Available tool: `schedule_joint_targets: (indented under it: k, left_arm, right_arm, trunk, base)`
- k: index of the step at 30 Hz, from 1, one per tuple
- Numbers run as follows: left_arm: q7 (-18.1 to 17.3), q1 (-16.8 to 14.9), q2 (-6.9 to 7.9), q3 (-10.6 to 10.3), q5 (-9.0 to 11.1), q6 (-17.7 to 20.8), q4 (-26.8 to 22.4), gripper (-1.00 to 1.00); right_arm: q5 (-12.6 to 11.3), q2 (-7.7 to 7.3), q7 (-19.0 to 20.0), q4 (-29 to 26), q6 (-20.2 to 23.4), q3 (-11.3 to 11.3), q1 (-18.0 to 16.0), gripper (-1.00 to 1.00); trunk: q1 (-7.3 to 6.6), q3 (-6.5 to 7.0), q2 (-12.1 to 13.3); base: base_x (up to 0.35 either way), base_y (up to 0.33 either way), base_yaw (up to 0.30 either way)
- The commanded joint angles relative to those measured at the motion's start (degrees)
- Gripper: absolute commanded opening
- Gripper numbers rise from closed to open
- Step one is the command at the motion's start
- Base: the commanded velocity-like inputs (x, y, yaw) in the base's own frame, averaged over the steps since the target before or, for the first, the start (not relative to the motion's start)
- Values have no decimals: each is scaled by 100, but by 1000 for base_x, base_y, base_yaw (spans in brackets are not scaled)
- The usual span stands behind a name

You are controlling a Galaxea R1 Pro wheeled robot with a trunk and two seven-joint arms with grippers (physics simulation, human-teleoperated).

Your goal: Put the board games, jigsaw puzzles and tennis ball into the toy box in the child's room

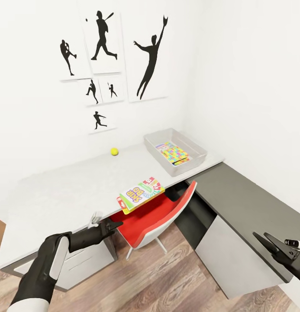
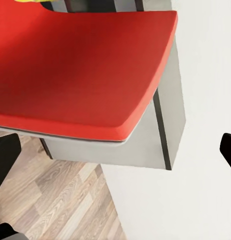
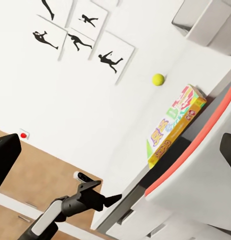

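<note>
A long light-grey desk [image 1: 59, 190] runs along a white wall and meets a lower dark-grey counter [image 1: 240, 195] at the corner, above a wood-plank floor [image 1: 167, 277]. Six black sports silhouette pictures [image 1: 106, 39] hang on the wall. A red and grey chair [image 1: 154, 216] is tucked under the desk's front edge. Near the corner stands one grey toy box [image 1: 197, 149], and inside it lies a multicoloured jigsaw puzzle [image 1: 172, 152]; whether a second lies beneath cannot be told. One tennis ball [image 1: 114, 151] rests on the desk by the wall, apart from the toy box. One board game [image 1: 140, 193], a yellow-red-green box printed "Skip-Bo", lies at the desk's front edge, overhanging above the chair seat. The left gripper [image 1: 117, 224] hovers just off the desk's front edge, beside the chair, its fingers spread and holding nothing. The right gripper [image 1: 264, 239] hangs over the counter's near end, fingers likewise parted and empty.
</note>
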Motion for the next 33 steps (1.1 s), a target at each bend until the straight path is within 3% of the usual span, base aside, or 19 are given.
schedule_joint_targets:
  k: [1,9,14,20,33]
  left_arm:
    - [-19,-4,-22,21,-23,21,-1,100]
    - [252,-3,-155,97,-4,10,-2,100]
    - [356,-3,-474,520,-10,-433,4,100]
    - [738,-3,-742,672,15,-738,56,100]
    - [1268,-25,-895,710,37,-790,135,100]
  right_arm:
    - [-22,-1,6,0,51,2,-3,100]
    - [-25,0,-2,1,51,11,-3,100]
    - [-25,4,-11,1,44,17,-3,100]
    - [-8,80,-191,1,42,37,-3,100]
    - [1,190,-449,-11,49,89,-3,100]
  trunk:
    - [2,-8,-7]
    - [178,-151,-328]
    - [287,-241,-529]
    - [419,-349,-769]
    - [705,-582,-1291]
  base:
    - [0,0,0]
    - [0,0,0]
    - [0,0,0]
    - [0,0,0]
    - [0,0,0]
